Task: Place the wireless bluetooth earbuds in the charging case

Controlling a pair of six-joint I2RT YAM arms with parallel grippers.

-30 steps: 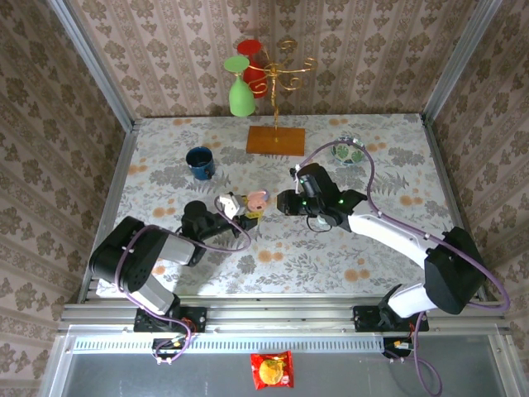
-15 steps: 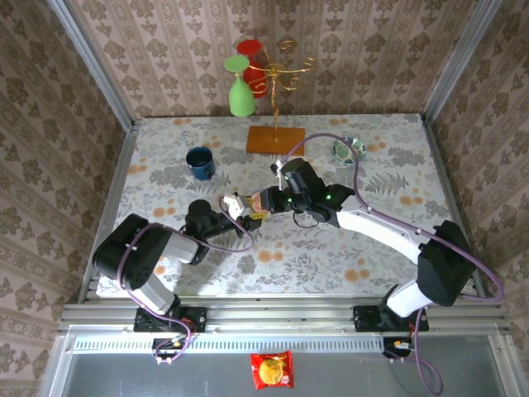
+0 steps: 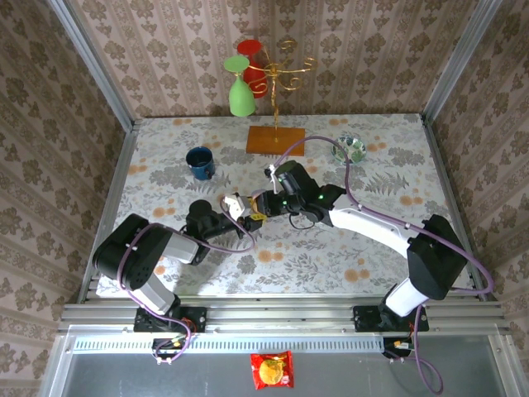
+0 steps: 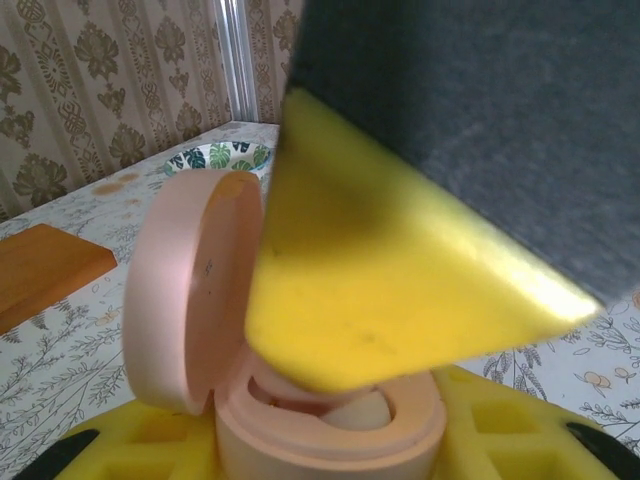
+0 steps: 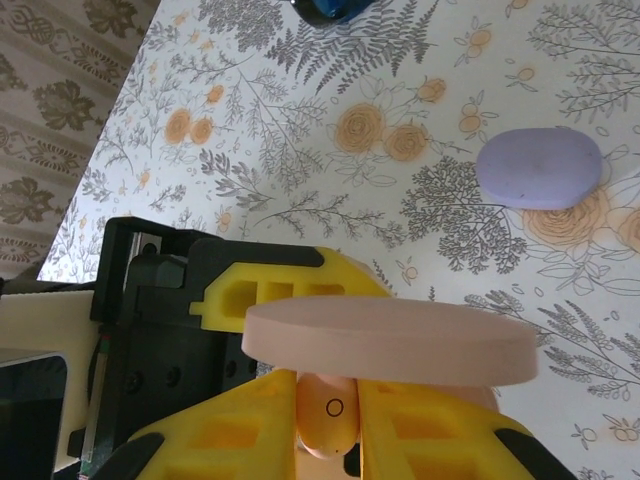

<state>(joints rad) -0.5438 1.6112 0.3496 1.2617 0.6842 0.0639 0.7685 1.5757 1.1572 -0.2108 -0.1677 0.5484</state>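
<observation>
Right wrist view: the right claw [image 5: 328, 382] pinches a pink earbud [image 5: 325, 420] between its yellow fingers, just under the raised lid [image 5: 390, 340] of the open pink charging case [image 4: 330, 445]. The left claw [image 3: 246, 212] is clamped on the case's base. In the left wrist view, another pale earbud [image 4: 362, 410] sits inside the base. A lilac case [image 5: 540, 168] lies apart on the floral table [image 5: 300, 120].

Bright even light, soft shadows; left wrist view foreground badly blurred.
</observation>
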